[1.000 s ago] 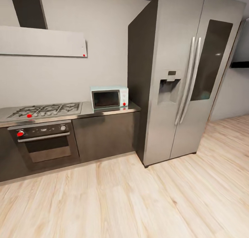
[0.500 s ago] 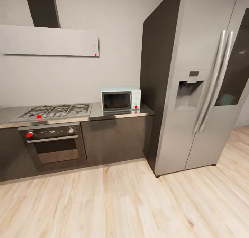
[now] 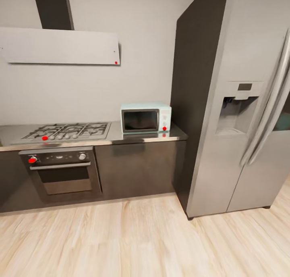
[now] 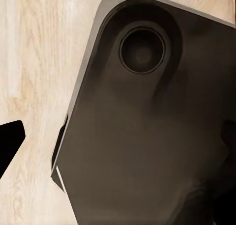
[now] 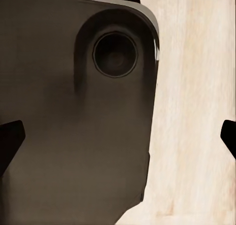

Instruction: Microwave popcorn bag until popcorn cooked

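The pale mint-blue microwave [image 3: 146, 117] stands with its dark glass door shut at the right end of the grey metal countertop [image 3: 139, 139], close against the fridge's side. The popcorn bag and the popcorn are out of view. In the left wrist view my left gripper [image 4: 118, 141] hangs open over my own dark base, one black fingertip [image 4: 10, 141] over the wood floor. My right gripper [image 5: 118, 136] is open too, its black fingertips [image 5: 9, 139] far apart with nothing between them.
A silver gas hob [image 3: 68, 130] sits left of the microwave, with a dark oven [image 3: 62, 174] below it and an extractor hood [image 3: 60, 46] above. A tall steel fridge [image 3: 241, 107] stands on the right. Light wood floor [image 3: 141, 240] stretches in front of the cabinets.
The whole head view has shifted: counter, microwave and fridge now look larger and sit further right, so the camera has moved closer. Nothing on the counter has moved.
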Controlling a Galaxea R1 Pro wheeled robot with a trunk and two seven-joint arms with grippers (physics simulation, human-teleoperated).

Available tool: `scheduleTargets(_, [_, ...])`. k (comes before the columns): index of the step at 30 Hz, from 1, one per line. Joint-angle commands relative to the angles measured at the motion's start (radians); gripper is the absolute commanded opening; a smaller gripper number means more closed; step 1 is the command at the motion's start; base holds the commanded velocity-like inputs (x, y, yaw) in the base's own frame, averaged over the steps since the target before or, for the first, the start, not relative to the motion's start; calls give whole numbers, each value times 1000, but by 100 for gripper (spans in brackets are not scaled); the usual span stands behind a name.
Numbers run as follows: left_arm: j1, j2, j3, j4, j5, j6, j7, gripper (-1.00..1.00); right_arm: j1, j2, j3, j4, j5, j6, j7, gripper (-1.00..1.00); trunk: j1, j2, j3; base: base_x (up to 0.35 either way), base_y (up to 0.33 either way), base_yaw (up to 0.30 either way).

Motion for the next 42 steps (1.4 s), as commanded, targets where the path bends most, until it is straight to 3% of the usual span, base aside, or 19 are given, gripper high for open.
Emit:
scheduleTargets(1, [0, 0, 8, -2, 1, 1, 0, 100, 0, 0, 0, 0, 6, -2, -1, 100, 1, 0, -1, 319, -128, 1])
scheduleTargets(14, [0, 0, 8, -2, 2, 1, 0, 100, 0, 1, 0, 0, 6, 3, -1, 100, 1, 0, -1, 320, -73, 11])
scheduleTargets(26, [0, -1, 8, -2, 0, -4, 0, 100, 0, 1, 0, 0, 6, 1, -2, 100, 1, 0, -1, 321, 0, 259])
scheduleTargets(34, [0, -3, 8, -2, -2, -16, -1, 100, 0, 1, 0, 0, 6, 0, -2, 100, 1, 0, -1, 44, 0, 256])
scheduleTargets(42, [0, -6, 7, -2, -5, -17, -2, 100, 0, 0, 0, 0, 5, -3, -2, 100, 1, 0, -1, 51, 0, 21])
